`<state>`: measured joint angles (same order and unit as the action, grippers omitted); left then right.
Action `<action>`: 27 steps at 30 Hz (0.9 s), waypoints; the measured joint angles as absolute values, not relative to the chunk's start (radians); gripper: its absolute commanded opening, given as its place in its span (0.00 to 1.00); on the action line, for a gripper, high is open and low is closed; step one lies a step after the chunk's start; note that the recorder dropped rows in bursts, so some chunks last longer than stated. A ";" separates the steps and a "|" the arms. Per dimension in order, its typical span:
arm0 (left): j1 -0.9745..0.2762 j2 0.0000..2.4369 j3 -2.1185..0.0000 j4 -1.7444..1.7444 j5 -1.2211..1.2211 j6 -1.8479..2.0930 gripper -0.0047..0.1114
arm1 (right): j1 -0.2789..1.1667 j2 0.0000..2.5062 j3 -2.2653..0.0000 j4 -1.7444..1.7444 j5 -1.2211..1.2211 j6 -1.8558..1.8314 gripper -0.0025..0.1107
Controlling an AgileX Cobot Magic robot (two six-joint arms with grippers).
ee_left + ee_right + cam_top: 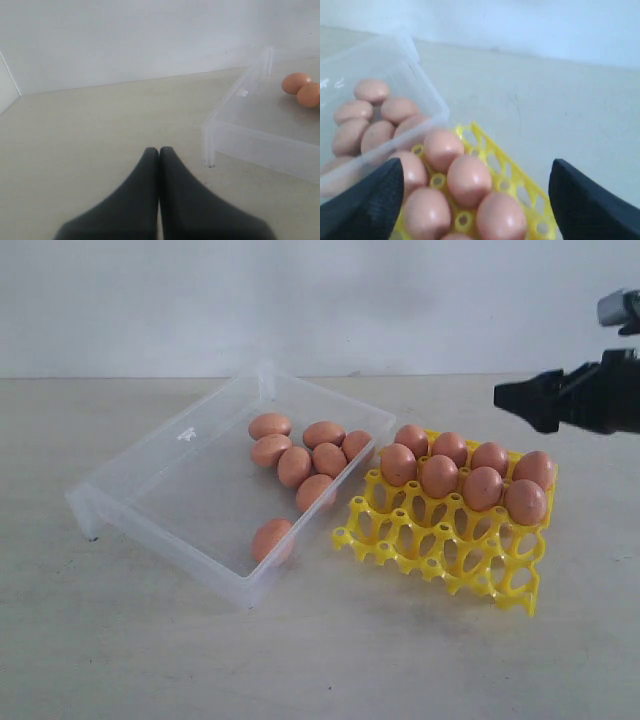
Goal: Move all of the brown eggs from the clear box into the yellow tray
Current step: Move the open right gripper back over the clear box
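While eight brown eggs (294, 466) lie in the clear box (160, 490) midway across the table (100, 640), eight more fill the far two rows of the yellow tray (440, 550) just beside it. The right gripper (476, 170) hovers above these, jaws spread and empty. The left gripper (159, 150), jaws pressed together on nothing, hovers by a box corner. A small mark (185, 435) on the box wall is unreadable.
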<state>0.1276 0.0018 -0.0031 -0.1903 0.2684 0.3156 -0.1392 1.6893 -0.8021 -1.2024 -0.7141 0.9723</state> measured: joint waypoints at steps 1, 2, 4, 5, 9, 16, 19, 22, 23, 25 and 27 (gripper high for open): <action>0.128 0.002 -0.003 -0.190 0.268 0.316 0.00 | -0.139 1.668 -0.815 -1.200 -0.724 0.972 0.69; 0.128 0.002 -0.003 -0.190 0.268 0.316 0.00 | -0.139 1.647 -0.827 -1.200 -0.739 0.972 0.69; 0.128 0.002 -0.003 -0.190 0.268 0.316 0.00 | -0.139 1.598 -0.849 -1.200 -0.784 0.985 0.67; 0.128 0.002 -0.003 -0.190 0.268 0.316 0.00 | -0.139 1.571 -0.861 -1.200 -0.811 1.001 0.62; 0.128 0.002 -0.003 -0.190 0.268 0.316 0.00 | -0.139 1.464 -0.898 -1.200 -0.914 1.086 0.21; 0.128 0.002 -0.003 -0.190 0.268 0.316 0.00 | -0.139 1.366 -0.906 -1.325 -0.926 1.150 0.03; 0.128 0.002 -0.003 -0.190 0.268 0.316 0.00 | -0.114 1.375 -0.906 -1.468 -0.844 1.252 0.03; 0.128 0.002 -0.003 -0.190 0.268 0.316 0.00 | -0.013 1.370 -0.906 -1.557 -0.810 1.346 0.03; 0.128 0.002 -0.003 -0.190 0.268 0.316 0.00 | 0.059 1.368 -0.906 -1.570 -0.801 1.359 0.03; 0.128 0.002 -0.003 -0.190 0.268 0.316 0.00 | 0.188 1.362 -0.906 -1.584 -0.759 1.365 0.03; 0.128 0.002 -0.003 -0.190 0.268 0.316 0.00 | 0.349 1.359 -0.906 -1.612 -0.632 1.345 0.03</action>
